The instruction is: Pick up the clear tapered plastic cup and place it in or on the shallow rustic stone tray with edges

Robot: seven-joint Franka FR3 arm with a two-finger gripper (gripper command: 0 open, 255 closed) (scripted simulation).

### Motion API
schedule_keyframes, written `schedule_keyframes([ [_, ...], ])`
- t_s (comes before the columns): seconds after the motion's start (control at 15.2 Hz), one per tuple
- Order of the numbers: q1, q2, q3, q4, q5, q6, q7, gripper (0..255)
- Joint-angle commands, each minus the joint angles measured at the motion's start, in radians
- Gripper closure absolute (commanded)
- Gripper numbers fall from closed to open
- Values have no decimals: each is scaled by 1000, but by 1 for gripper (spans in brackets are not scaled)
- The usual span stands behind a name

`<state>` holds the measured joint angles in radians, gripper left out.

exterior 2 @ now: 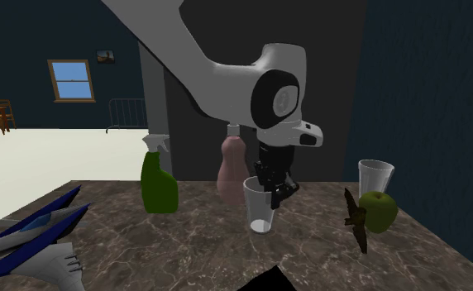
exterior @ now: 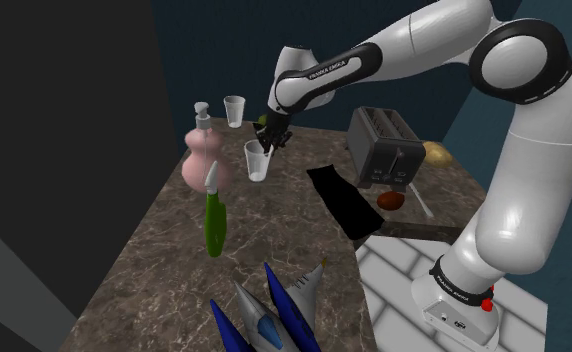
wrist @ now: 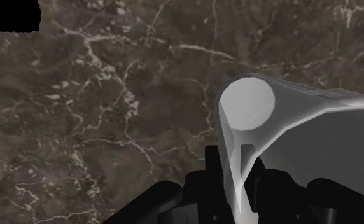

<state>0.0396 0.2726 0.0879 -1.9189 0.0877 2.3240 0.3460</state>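
On the marble counter (exterior: 174,270), starting at the shoulder view's left, a pink pump bottle (exterior: 201,160) stands just behind a green spray bottle (exterior: 214,218). Just to their right the clear tapered cup (exterior: 257,165) stands upright, well in front of a second clear cup (exterior: 235,110) near the back edge. The black gripper (exterior: 266,150) comes down on its rim. In the wrist view its fingers (wrist: 207,172) pinch the cup's wall, one inside and one outside. Farther right, apart from the cup, lies the flat black tray (exterior: 346,205), with a dark toaster (exterior: 384,148) behind it. A blue-and-white toy spacecraft (exterior: 269,312) sits at the near edge.
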Motion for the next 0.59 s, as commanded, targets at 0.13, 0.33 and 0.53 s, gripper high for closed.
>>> schedule_keyframes([
  [0.13,-1,-21,0,21,-1,-42,3,255],
  [0.33,-1,-38,0,40,-1,-78,5,255],
  [0.53,-2,-53,-1,61,-2,-114,8,255],
])
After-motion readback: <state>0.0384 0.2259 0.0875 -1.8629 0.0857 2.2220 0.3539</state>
